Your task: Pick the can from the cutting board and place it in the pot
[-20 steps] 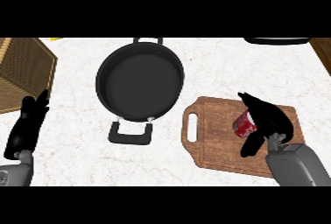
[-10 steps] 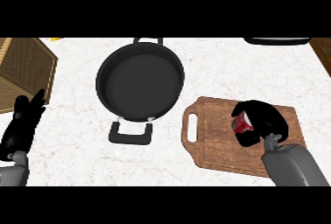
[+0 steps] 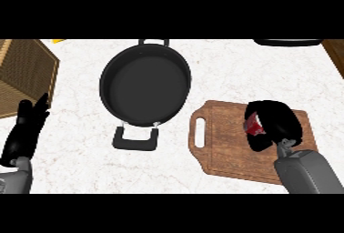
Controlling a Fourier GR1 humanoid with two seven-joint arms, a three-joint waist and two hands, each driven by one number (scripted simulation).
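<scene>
A red can [image 3: 254, 124] stands on the wooden cutting board [image 3: 225, 145] at the right, mostly hidden. My right hand [image 3: 275, 123] is curled round the can from above and the right, so only a red sliver shows at its left side. The black pot [image 3: 144, 85], oval with two handles, sits left of the board in the middle of the counter, nothing inside it. My left hand [image 3: 25, 132] rests open at the left edge, fingers pointing up, far from the pot and board.
A woven wooden box [image 3: 23, 73] stands at the far left, just above my left hand. A dark round object [image 3: 289, 42] is cut off at the top right. White marble counter [image 3: 80, 173] lies between the pot and the lower edge.
My right hand's fingers have curled down over the can, covering more of it than a second ago. The left hand has barely shifted.
</scene>
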